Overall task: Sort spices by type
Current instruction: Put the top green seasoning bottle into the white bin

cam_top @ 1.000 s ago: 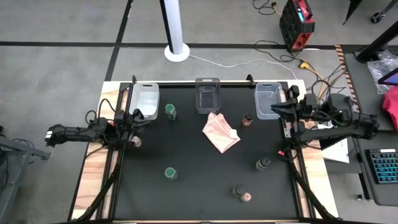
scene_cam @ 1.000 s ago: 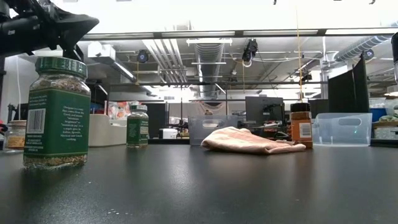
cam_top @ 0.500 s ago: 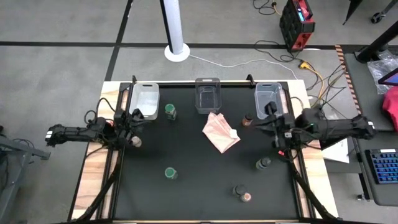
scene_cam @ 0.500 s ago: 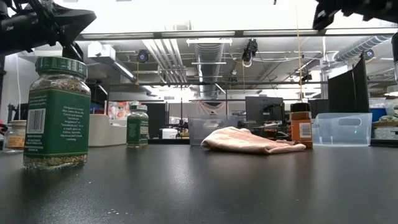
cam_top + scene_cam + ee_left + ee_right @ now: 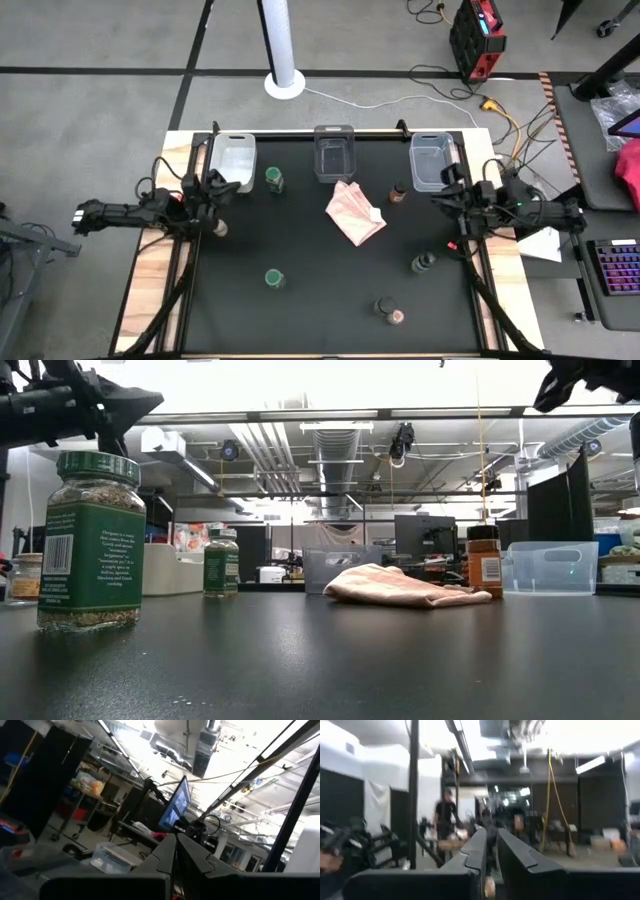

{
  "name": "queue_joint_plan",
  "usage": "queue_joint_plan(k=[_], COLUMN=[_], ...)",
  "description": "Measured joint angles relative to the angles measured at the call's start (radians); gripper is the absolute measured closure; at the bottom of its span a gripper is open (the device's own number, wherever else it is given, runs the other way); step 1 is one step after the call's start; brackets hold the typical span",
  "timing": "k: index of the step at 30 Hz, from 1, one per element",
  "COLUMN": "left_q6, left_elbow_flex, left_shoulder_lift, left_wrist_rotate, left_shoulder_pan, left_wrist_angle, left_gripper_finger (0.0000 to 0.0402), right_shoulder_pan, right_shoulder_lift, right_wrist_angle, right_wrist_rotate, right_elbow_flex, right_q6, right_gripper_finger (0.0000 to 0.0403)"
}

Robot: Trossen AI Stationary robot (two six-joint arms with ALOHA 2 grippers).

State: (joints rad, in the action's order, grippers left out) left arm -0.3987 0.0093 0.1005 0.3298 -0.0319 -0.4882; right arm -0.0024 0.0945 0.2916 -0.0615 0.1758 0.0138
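Surface: black tabletop (image 5: 320, 290) lying on a wooden bench.
Near: dark-lidded jar (image 5: 382, 305), pink-lidded jar (image 5: 397, 317), green-lidded jar (image 5: 273, 278), dark jar (image 5: 424, 263) standing.
Middle: pink cloth (image 5: 355, 212) lying.
Far: green jar (image 5: 273, 179), brown jar (image 5: 398, 192), clear bins (image 5: 334, 152) sitting.
Left gripper (image 5: 228, 188): hovering left, fingers pressed together.
Right gripper (image 5: 441, 186): hovering right, nearly closed, gripping nothing.

We see a green-lidded spice jar (image 5: 91, 540) near the camera, a pink cloth (image 5: 395, 586) lying mid-table beyond.

Grey bare floor (image 5: 100, 40), white pole (image 5: 280, 45), exposed ceiling ducts (image 5: 335, 445).
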Motion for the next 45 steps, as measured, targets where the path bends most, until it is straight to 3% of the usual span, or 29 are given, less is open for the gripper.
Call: queue_joint_plan(k=[7,14,16,19,24,28,33,38,45], left_q6=[-0.046,-0.031,-0.030,-0.029,-0.109,-0.116,-0.087,-0.082,-0.071], left_elbow_flex=[0.043,0.231,0.325,0.507,0.776,0.905,1.014,1.058,1.058], left_shoulder_lift=[0.154,0.423,0.482,0.552,0.709,0.832,0.966,1.053,1.120], left_wrist_rotate=[0.003,-0.010,-0.043,-0.043,0.060,0.179,0.209,0.212,0.160], left_shoulder_pan=[0.000,0.000,0.000,0.000,0.000,0.000,0.002,0.007,0.013], left_wrist_angle=[-0.002,0.020,0.120,0.419,0.931,1.145,1.233,1.237,1.255], left_gripper_finger=[0.0401,0.0401,0.0401,0.0401,0.0401,0.0401,0.0401,0.0397,0.0323], right_shoulder_pan=[0.000,0.000,0.000,0.000,0.000,0.000,0.000,0.000,0.000], right_shoulder_lift=[0.165,0.320,0.335,0.335,0.316,0.311,0.314,0.313,0.314], right_wrist_angle=[0.073,0.273,0.270,0.246,0.143,0.003,-0.144,-0.176,-0.191], right_wrist_rotate=[0.012,0.010,0.024,0.053,0.066,0.066,0.073,0.073,0.073], right_elbow_flex=[0.000,0.000,0.019,0.048,0.103,0.143,0.198,0.208,0.208], right_q6=[-0.033,-0.081,-0.096,-0.135,-0.095,-0.089,-0.092,-0.092,-0.078], right_gripper_finger=[0.0364,0.0364,0.0364,0.0364,0.0364,0.0364,0.0364,0.0364,0.0364])
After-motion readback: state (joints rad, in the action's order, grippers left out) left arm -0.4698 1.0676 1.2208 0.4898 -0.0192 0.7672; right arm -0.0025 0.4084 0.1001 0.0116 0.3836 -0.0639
